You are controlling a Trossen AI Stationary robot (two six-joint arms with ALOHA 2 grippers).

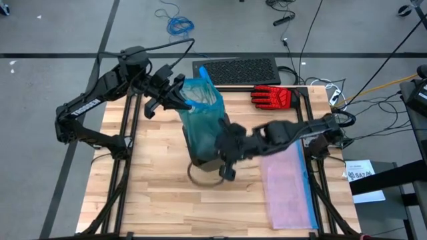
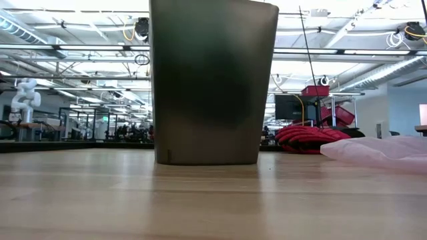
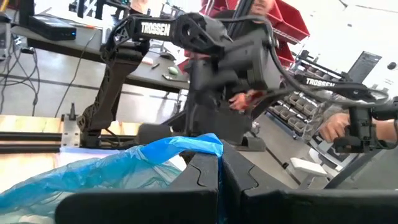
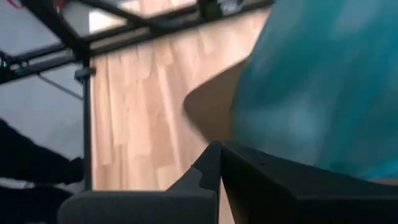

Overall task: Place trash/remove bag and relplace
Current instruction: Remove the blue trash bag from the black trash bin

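teal bag (image 1: 201, 110) pinched by left jaws, right jaws closed beside it.

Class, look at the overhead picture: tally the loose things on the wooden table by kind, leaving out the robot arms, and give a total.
Plastic bags: 2, the teal bag in the bin and the pink bag lying flat
Bins: 1, dark bin
Gloves: 1, red glove
Total: 4

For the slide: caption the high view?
Left gripper lifts teal bag from bin; right gripper shut beside it.
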